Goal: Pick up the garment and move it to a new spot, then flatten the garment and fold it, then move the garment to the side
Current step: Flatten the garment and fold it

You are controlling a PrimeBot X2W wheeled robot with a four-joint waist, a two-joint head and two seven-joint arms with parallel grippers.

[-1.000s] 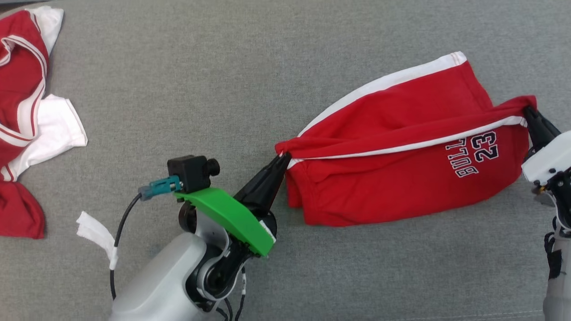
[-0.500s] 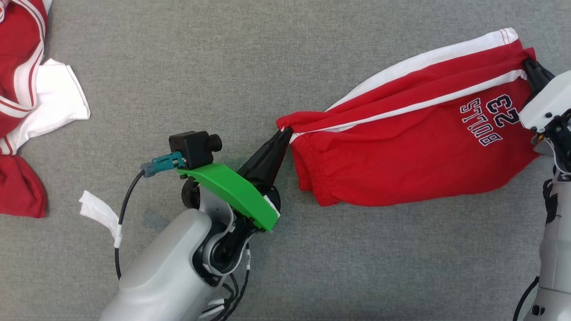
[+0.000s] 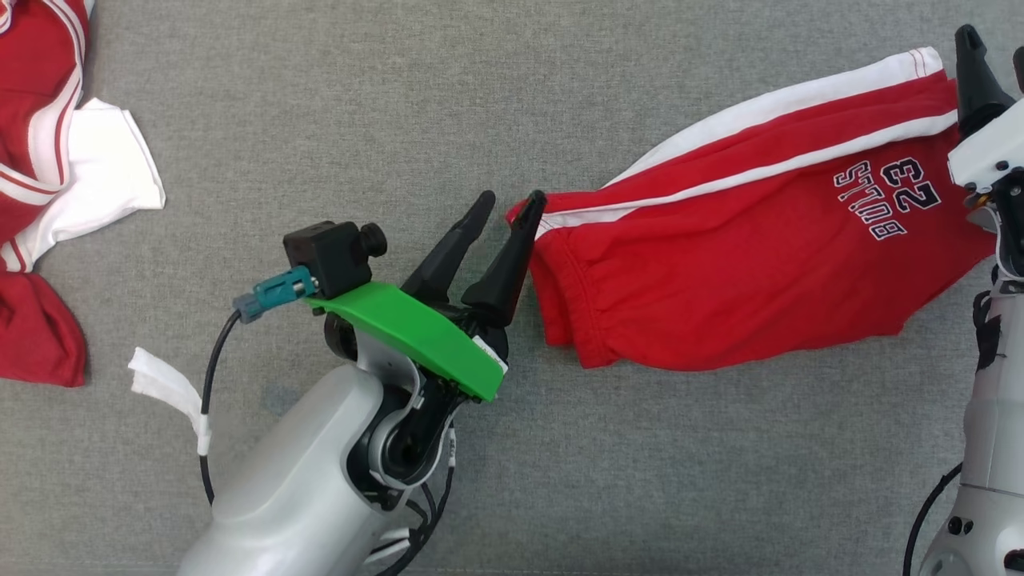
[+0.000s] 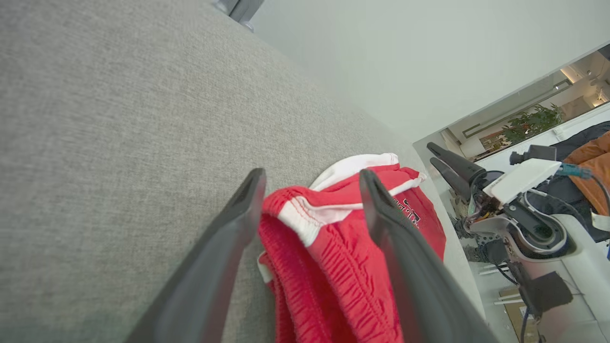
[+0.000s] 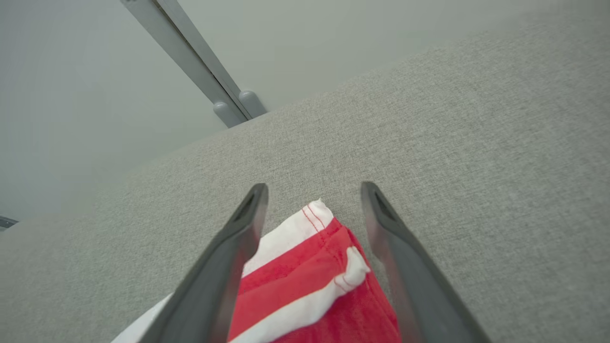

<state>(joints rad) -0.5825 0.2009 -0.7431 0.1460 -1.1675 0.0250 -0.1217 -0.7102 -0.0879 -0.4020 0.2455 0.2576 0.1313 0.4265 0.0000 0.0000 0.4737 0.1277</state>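
Item: 1 red garment (image 3: 744, 264), apparently folded, flat toward the grey table's (image 3: 400, 96) right side. Left gripper (image 3: 512, 198) and right gripper (image 5: 314, 190): jaws wide, empty, 1 at each end, likely to let the fold settle.

A: Garment count?
B: One pair of red shorts (image 3: 720, 272), toward the right edge of the grey surface (image 3: 400, 96).
A: Left edge?
B: One red-and-white clothes heap (image 3: 40, 160); pieces in it, can't tell.
A: Grippers?
B: Two, left gripper (image 3: 512, 198) and right gripper (image 5: 314, 188), two fingers (image 3: 448, 250) each.
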